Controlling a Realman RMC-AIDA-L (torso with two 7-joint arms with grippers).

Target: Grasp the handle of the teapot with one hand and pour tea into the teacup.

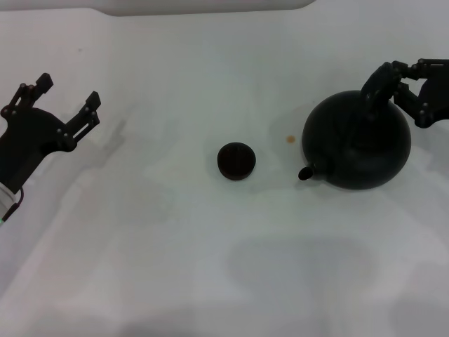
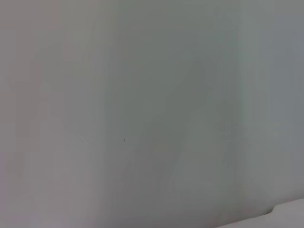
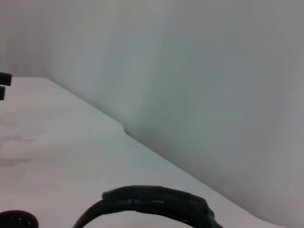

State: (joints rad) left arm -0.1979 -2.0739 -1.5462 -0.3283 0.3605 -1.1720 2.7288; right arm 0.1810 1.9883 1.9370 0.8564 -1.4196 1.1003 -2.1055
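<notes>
Head view: right claw (image 1: 388,90) around handle (image 1: 372,95).

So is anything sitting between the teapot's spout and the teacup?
Nothing visible. Only bare white table lies between the teapot and the teacup; a small brown spot marks the surface there. The right gripper is at the handle.

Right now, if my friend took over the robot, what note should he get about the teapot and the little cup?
Left pincer: open, parked over bare table at the robot's far left, holding nothing.
Right pincer: at the top of the teapot, its fingers around the handle; I cannot tell if it is clamped yet.
The teapot stands upright on the white table at the robot's right, spout pointing toward the teacup.
The teacup sits near the middle, apart from the teapot.
Done: the right arm has reached the handle.
Left: confirm the grip, lift, carry to the teacup, tilt and pour.
</notes>
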